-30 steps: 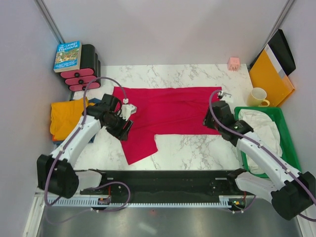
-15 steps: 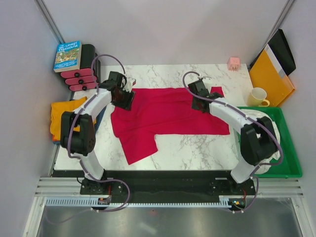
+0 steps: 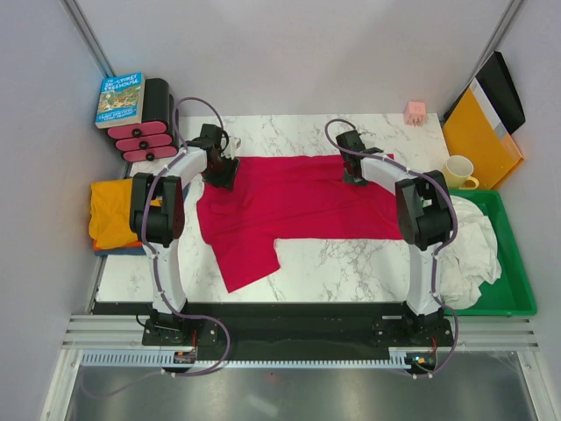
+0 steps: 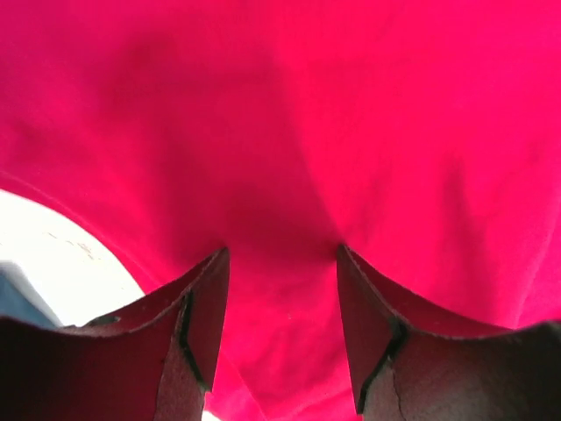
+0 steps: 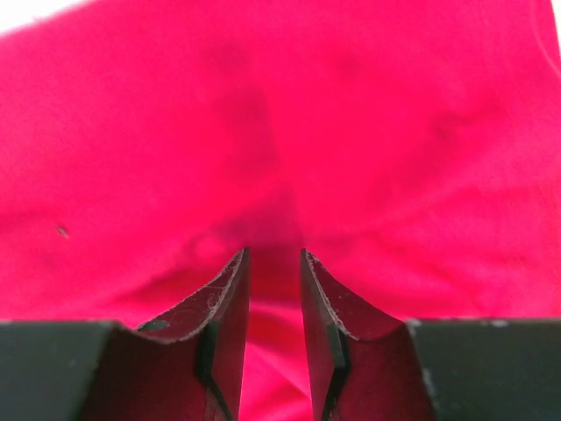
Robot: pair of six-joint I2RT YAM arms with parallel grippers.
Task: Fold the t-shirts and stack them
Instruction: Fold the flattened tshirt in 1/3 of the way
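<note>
The crimson red t-shirt lies spread flat across the marble table, one sleeve trailing toward the front. My left gripper is down on its far left corner. In the left wrist view its jaws stand open, with red fabric between them. My right gripper rests on the shirt a little inside its far edge, right of centre. Its jaws are open by a narrow gap over red cloth. The orange t-shirt lies folded at the table's left edge. The dark blue one is not clearly visible.
A book lies on a black and pink rack at the back left. At the back right are a pink cube, a yellow mug and an orange-yellow folder. A green bin on the right holds white cloth.
Both arms have reached from the shirt's sides toward its far edge, and the grippers now press on the fabric. The right jaws have narrowed.
</note>
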